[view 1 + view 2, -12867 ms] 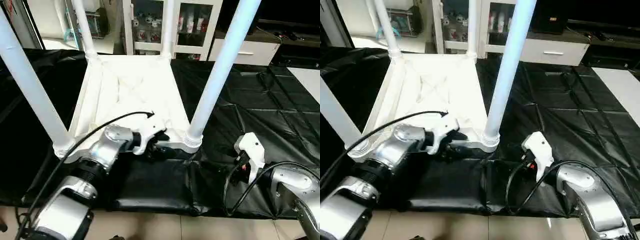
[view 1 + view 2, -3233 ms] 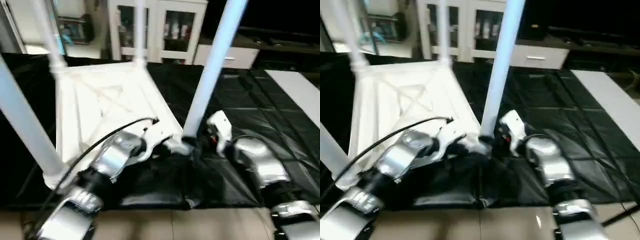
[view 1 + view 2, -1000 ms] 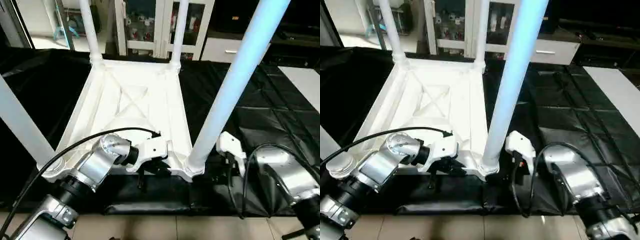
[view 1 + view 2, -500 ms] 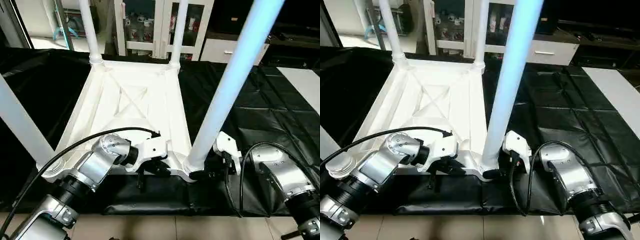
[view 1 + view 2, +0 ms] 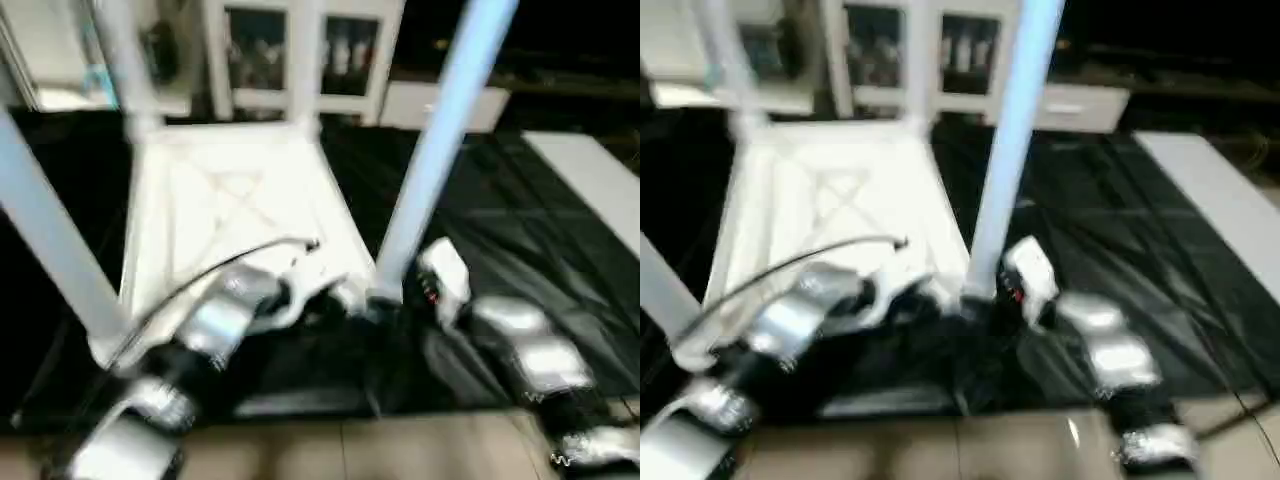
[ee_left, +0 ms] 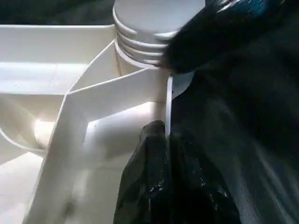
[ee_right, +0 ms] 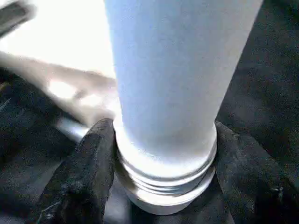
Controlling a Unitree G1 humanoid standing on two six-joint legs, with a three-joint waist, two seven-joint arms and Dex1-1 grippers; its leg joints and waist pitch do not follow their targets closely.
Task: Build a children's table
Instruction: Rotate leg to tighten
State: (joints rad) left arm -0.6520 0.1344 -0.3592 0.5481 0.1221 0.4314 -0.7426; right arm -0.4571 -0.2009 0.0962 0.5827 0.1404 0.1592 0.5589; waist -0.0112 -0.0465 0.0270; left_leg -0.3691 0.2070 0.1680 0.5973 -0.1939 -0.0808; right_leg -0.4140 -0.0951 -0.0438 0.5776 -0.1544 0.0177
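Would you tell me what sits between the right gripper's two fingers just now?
The base of a table leg, just above its threaded end, sits between the right gripper's fingers, as the right wrist view shows.

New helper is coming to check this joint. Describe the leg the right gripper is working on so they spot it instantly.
Start at the upside-down white tabletop on the black mat. Four legs rise from its corners; take the near corner on the robot's right. That leg alone has the right gripper with a black finger on either side of its threaded base.
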